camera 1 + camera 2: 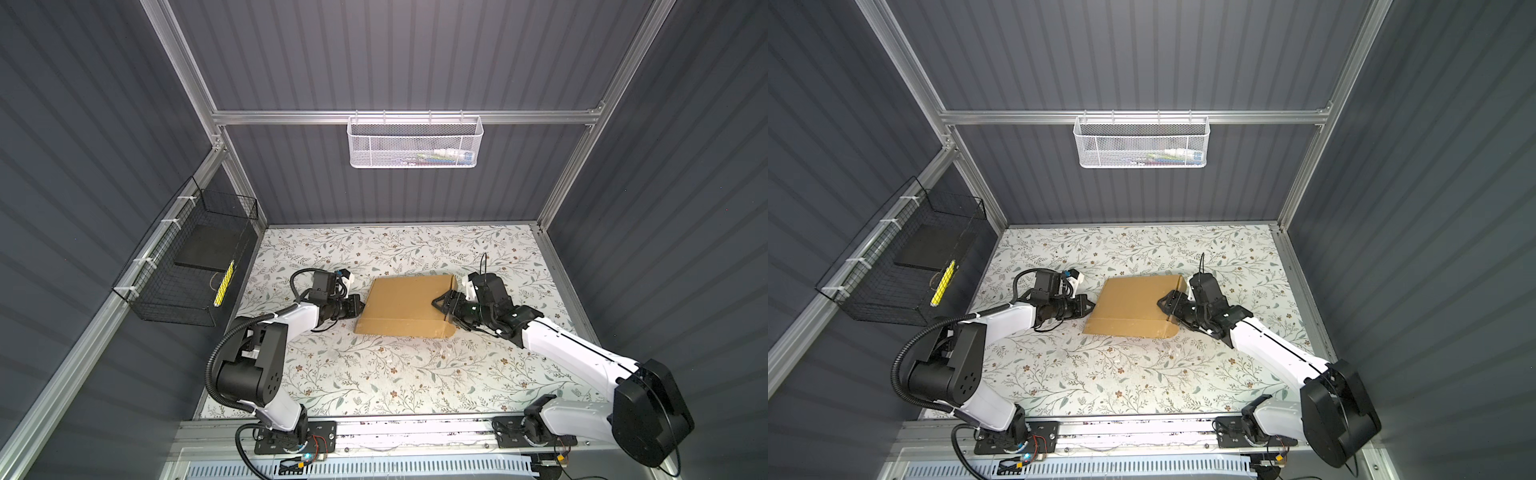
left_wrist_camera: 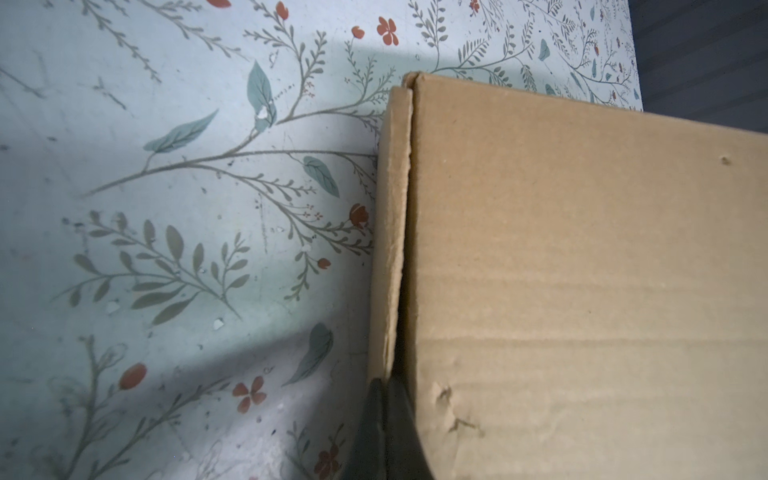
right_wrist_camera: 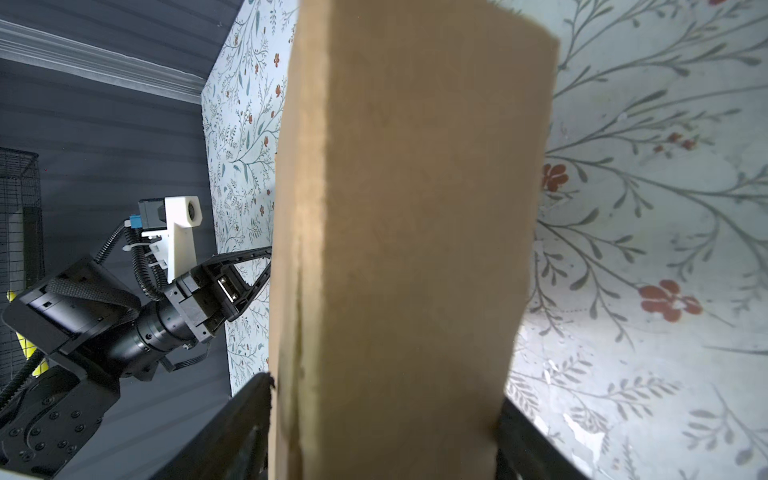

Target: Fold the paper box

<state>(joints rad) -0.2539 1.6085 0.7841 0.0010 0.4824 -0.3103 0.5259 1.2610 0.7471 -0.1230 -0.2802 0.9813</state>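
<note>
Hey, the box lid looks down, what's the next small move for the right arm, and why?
Probably back the right end effector off the right end of the paper box. Its jaws straddle that end, the box looks closed, and a rounded flap at the near right corner sticks out untucked; the shut left end effector sits at the opposite edge.

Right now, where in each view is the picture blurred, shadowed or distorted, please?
Both top views: even light, the paper box sharp, frame posts leaning outward from the wide angle. Left wrist view: soft broad shadows across the table beside the box; the left hand a dark blur at the edge. Right wrist view: the near cardboard is out of focus, the left arm behind it sharper.
</note>
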